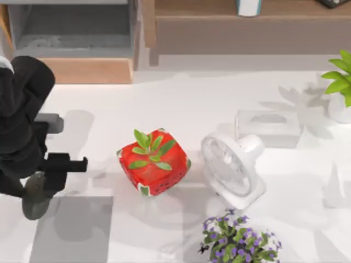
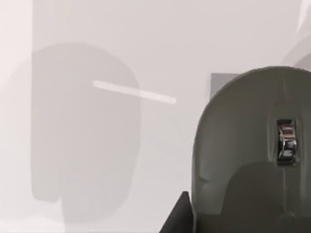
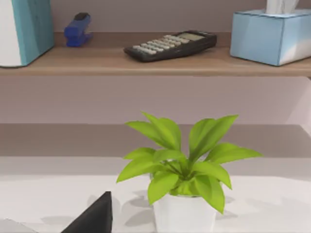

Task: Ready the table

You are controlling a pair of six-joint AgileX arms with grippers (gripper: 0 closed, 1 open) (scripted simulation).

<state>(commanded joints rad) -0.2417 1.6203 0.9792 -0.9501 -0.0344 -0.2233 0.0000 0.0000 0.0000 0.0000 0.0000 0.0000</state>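
The white table (image 1: 219, 98) spreads across the top view. At its left edge my left gripper (image 1: 39, 189) is shut on a grey-green computer mouse (image 1: 34, 198), held just above the tabletop beside a grey square pad (image 1: 71, 233). In the left wrist view the mouse (image 2: 248, 155) looms close, its metal scroll wheel facing the camera, with one dark fingertip (image 2: 179, 218) at its side. The right wrist view shows a dark part of my right gripper (image 3: 95, 218) low over the table, facing a green plant.
A red cube planter (image 1: 153, 163), white fan (image 1: 230, 167), pale tissue box (image 1: 267, 127) and purple flowers (image 1: 238, 244) crowd the middle. A potted green plant (image 3: 182, 174) stands far right. The wooden shelf (image 3: 155, 60) holds a calculator (image 3: 170, 44), stapler (image 3: 77, 29) and blue tissue box (image 3: 269, 36).
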